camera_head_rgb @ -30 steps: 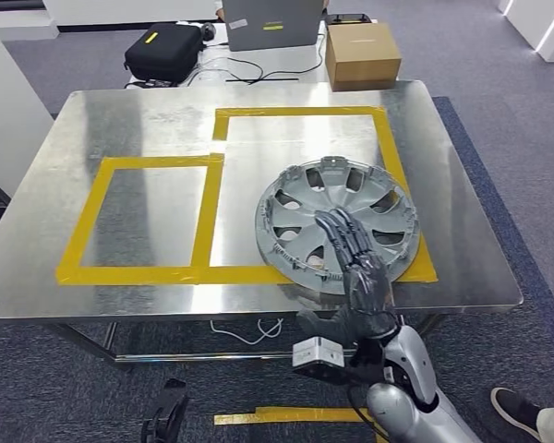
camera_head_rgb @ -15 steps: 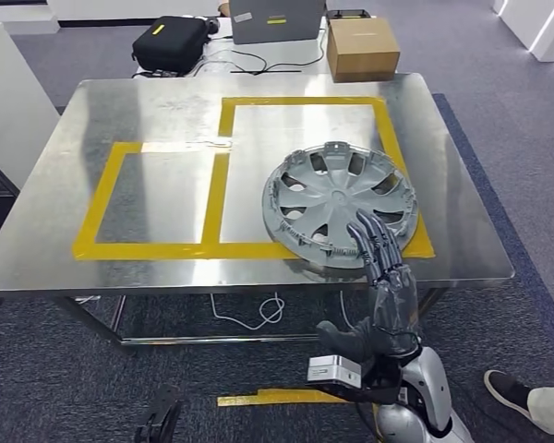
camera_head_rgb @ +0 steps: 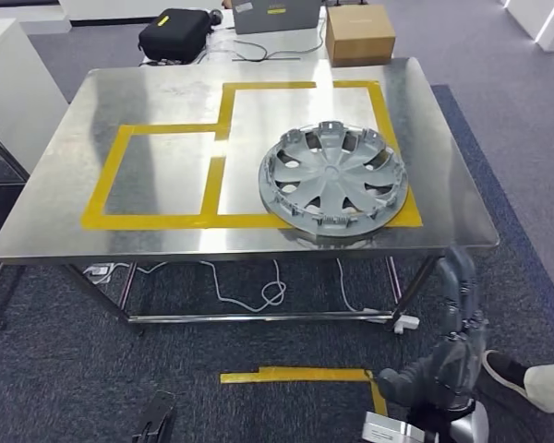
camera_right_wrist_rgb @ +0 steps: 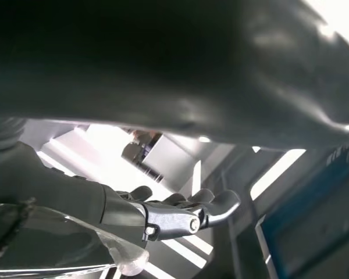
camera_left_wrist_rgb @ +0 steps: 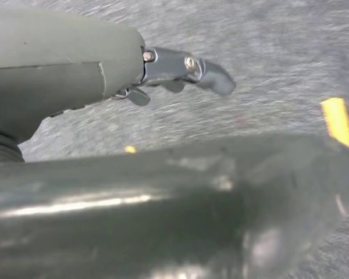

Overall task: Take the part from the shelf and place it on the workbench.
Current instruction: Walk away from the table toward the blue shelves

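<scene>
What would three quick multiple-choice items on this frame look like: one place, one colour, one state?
1. Where does the hubcap lie on the workbench?
A. In the smaller taped box
B. At the near right corner of the larger taped box, over the tape
C. On the floor under the bench

2. What colour is the tape marking the boxes?
A. Yellow
B. Red
C. Blue

3. What is the right hand doing?
A. Gripping the hubcap's rim
B. Pressing down on the hubcap's middle
C. Holding nothing, below the bench edge, apart from the hubcap

Answers: 1 B, the hubcap's near and right edges cover the tape lines of the larger box. 2 A, the lines are yellow against the bare metal. 3 C, the head view shows the hand in front of the bench, under its edge, with nothing in it.
</scene>
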You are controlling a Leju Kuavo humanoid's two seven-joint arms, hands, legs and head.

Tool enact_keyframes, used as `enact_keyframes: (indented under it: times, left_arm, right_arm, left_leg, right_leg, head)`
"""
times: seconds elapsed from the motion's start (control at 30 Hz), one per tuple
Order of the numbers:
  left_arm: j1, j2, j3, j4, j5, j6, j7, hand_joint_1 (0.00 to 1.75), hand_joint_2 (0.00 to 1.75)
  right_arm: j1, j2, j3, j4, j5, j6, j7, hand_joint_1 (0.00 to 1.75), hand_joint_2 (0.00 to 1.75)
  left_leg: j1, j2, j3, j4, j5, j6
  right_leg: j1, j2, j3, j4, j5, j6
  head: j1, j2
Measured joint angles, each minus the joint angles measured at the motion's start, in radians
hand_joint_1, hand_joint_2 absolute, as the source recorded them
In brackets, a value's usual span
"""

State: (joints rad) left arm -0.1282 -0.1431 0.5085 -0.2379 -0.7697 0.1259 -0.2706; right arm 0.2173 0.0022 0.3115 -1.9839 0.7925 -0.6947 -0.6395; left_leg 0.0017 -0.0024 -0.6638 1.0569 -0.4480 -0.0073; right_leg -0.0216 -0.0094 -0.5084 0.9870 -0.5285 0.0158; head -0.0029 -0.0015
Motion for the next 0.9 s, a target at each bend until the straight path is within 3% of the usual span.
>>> enact_keyframes:
  times: [0.07,0.1,0.13,0.17,0.2,0.27,0.33,0.37,0.43,0.47,0.5,0.57,0.6,0.63,0.67,0.7,0.73,0.77,0.8,0.83,0.87,0.9]
  left_arm:
    - [0.017,0.002,0.015,0.001,0.017,0.012,-0.013,0.0,0.0]
    - [0.024,0.003,0.022,0.001,0.022,0.017,-0.017,0.0,0.0]
    - [0.029,0.003,0.029,0.002,0.027,0.02,-0.02,0.0,0.0]
    - [0.034,0.003,0.035,0.002,0.035,0.023,-0.026,0.0,0.0]
    - [0.039,0.003,0.044,0.002,0.046,0.026,-0.033,0.0,0.0]
    - [0.048,0.002,0.066,0.002,0.073,0.035,-0.05,0.0,0.0]
    - [0.053,0.0,0.091,0.003,0.088,0.046,-0.061,0.0,0.0]
    - [0.057,-0.002,0.1,0.003,0.088,0.051,-0.063,0.0,0.0]
    - [0.065,-0.006,0.113,0.004,0.077,0.06,-0.061,0.0,0.0]
    - [0.067,-0.007,0.116,0.004,0.067,0.065,-0.058,0.0,0.0]
    - [0.068,-0.007,0.118,0.004,0.054,0.07,-0.05,0.0,0.0]
    - [0.064,-0.008,0.118,0.005,0.025,0.081,-0.022,0.0,0.0]
    - [0.061,-0.009,0.117,0.005,0.011,0.085,-0.006,0.0,0.0]
    - [0.059,-0.009,0.116,0.005,-0.002,0.087,0.007,0.0,0.0]
    - [0.055,-0.01,0.114,0.005,-0.012,0.087,0.014,0.0,0.0]
    - [0.05,-0.011,0.113,0.005,-0.02,0.086,0.017,0.0,0.0]
    - [0.043,-0.012,0.111,0.005,-0.028,0.082,0.019,0.0,0.0]
    - [0.037,-0.015,0.108,0.005,-0.033,0.078,0.019,0.0,0.0]
    - [0.03,-0.017,0.104,0.005,-0.038,0.074,0.02,0.0,0.0]
    - [0.024,-0.019,0.101,0.005,-0.042,0.072,0.02,0.0,0.0]
    - [0.02,-0.021,0.098,0.005,-0.044,0.071,0.021,0.0,0.0]
    - [0.018,-0.022,0.095,0.005,-0.046,0.071,0.021,0.0,0.0]
  right_arm:
    - [0.082,0.07,-0.067,-0.082,-0.074,-0.001,-0.042,0.0,0.0]
    - [0.116,0.099,-0.095,-0.114,-0.112,-0.001,-0.048,0.0,0.0]
    - [0.146,0.124,-0.119,-0.142,-0.143,-0.002,-0.049,0.0,0.0]
    - [0.172,0.147,-0.143,-0.163,-0.177,-0.003,-0.036,0.0,0.0]
    - [0.193,0.169,-0.169,-0.168,-0.221,-0.003,-0.008,0.0,0.0]
    - [0.214,0.214,-0.249,-0.112,-0.354,-0.004,0.063,0.0,0.0]
    - [0.206,0.251,-0.378,0.048,-0.472,-0.004,0.097,0.0,0.0]
    - [0.188,0.264,-0.455,0.155,-0.5,-0.004,0.096,0.0,0.0]
    - [0.114,0.284,-0.629,0.408,-0.501,-0.004,0.079,0.0,0.0]
    - [0.071,0.293,-0.718,0.534,-0.493,-0.004,0.069,0.0,0.0]
    - [0.027,0.301,-0.811,0.661,-0.485,-0.004,0.066,0.0,0.0]
    - [-0.037,0.314,-0.968,0.883,-0.464,-0.003,0.093,0.0,0.0]
    - [-0.065,0.317,-1.036,0.991,-0.445,-0.002,0.132,0.0,0.0]
    - [-0.089,0.318,-1.09,1.085,-0.416,-0.002,0.19,0.0,0.0]
    - [-0.112,0.318,-1.135,1.171,-0.379,-0.001,0.271,0.0,0.0]
    - [-0.133,0.317,-1.175,1.253,-0.339,-0.002,0.371,0.0,0.0]
    - [-0.15,0.315,-1.205,1.324,-0.303,-0.002,0.472,0.0,0.0]
    - [-0.166,0.314,-1.232,1.387,-0.273,-0.002,0.562,0.0,0.0]
    - [-0.181,0.312,-1.253,1.44,-0.255,-0.003,0.625,0.0,0.0]
    - [-0.194,0.312,-1.271,1.483,-0.244,-0.003,0.662,0.0,0.0]
    - [-0.205,0.311,-1.287,1.519,-0.239,-0.003,0.681,0.0,0.0]
    - [-0.213,0.311,-1.301,1.549,-0.236,-0.003,0.69,0.0,0.0]
  left_leg:
    - [0.003,0.001,-0.023,0.116,-0.11,-0.01]
    - [0.004,0.001,-0.03,0.181,-0.151,-0.013]
    - [0.004,0.001,-0.028,0.226,-0.168,-0.014]
    - [0.004,0.001,-0.012,0.239,-0.163,-0.013]
    - [0.004,0.001,0.021,0.214,-0.141,-0.01]
    - [0.002,0.0,0.129,0.079,-0.099,0.001]
    - [-0.002,-0.002,0.216,-0.055,-0.099,0.013]
    - [-0.005,-0.002,0.232,-0.086,-0.104,0.017]
    - [-0.006,0.0,0.22,-0.101,-0.088,0.027]
    - [-0.006,0.002,0.21,-0.104,-0.076,0.035]
    - [-0.004,0.004,0.197,-0.107,-0.061,0.043]
    - [-0.006,0.003,0.166,-0.105,-0.036,0.053]
    - [-0.008,0.003,0.146,-0.102,-0.022,0.054]
    - [-0.01,0.005,0.128,-0.098,-0.01,0.053]
    - [-0.012,0.007,0.108,-0.093,0.002,0.051]
    - [-0.012,0.009,0.088,-0.087,0.013,0.049]
    - [-0.012,0.01,0.071,-0.079,0.022,0.045]
    - [-0.014,0.011,0.054,-0.07,0.03,0.041]
    - [-0.016,0.011,0.041,-0.06,0.039,0.036]
    - [-0.017,0.011,0.032,-0.053,0.048,0.032]
    - [-0.018,0.012,0.026,-0.049,0.058,0.028]
    - [-0.017,0.013,0.023,-0.048,0.068,0.024]
  right_leg:
    - [0.001,-0.002,-0.017,0.002,0.02,-0.013]
    - [0.002,-0.003,-0.03,0.003,0.03,-0.015]
    - [0.003,-0.004,-0.044,0.005,0.039,-0.015]
    - [0.003,-0.004,-0.058,0.008,0.048,-0.015]
    - [0.004,-0.004,-0.073,0.01,0.057,-0.015]
    - [0.007,0.0,-0.095,0.012,0.076,-0.011]
    - [0.01,0.0,-0.107,0.012,0.095,0.0]
    - [0.01,-0.002,-0.11,0.009,0.106,0.007]
    - [0.008,-0.002,-0.116,0.002,0.121,0.021]
    - [0.007,0.001,-0.121,0.007,0.109,0.026]
    - [0.007,0.004,-0.132,0.032,0.072,0.029]
    - [0.005,0.007,-0.161,0.143,-0.039,0.033]
    - [0.005,0.007,-0.172,0.214,-0.078,0.035]
    - [0.005,0.007,-0.175,0.265,-0.087,0.036]
    - [0.004,0.007,-0.164,0.289,-0.07,0.037]
    - [0.004,0.007,-0.136,0.279,-0.038,0.036]
    - [0.003,0.007,-0.09,0.232,-0.014,0.036]
    - [0.002,0.007,-0.026,0.158,-0.008,0.035]
    - [0.002,0.008,0.033,0.078,-0.021,0.031]
    - [0.003,0.009,0.071,0.017,-0.038,0.028]
    - [0.005,0.01,0.09,-0.019,-0.051,0.023]
    - [0.006,0.01,0.085,-0.028,-0.052,0.015]
  head:
    - [-0.004,0.0]
    - [-0.004,0.0]
    - [-0.004,0.0]
    - [-0.004,0.0]
    - [-0.005,0.0]
    - [-0.005,0.0]
    - [-0.005,0.0]
    - [-0.005,0.0]
    - [-0.005,0.0]
    - [-0.005,0.0]
    - [-0.003,0.0]
    - [0.004,0.0]
    - [0.007,0.0]
    - [0.008,0.0]
    - [0.008,0.0]
    - [0.008,0.0]
    - [0.008,0.0]
    - [0.008,0.0]
    - [0.008,0.0]
    - [0.008,0.0]
    - [0.008,0.0]
    - [0.007,0.0]
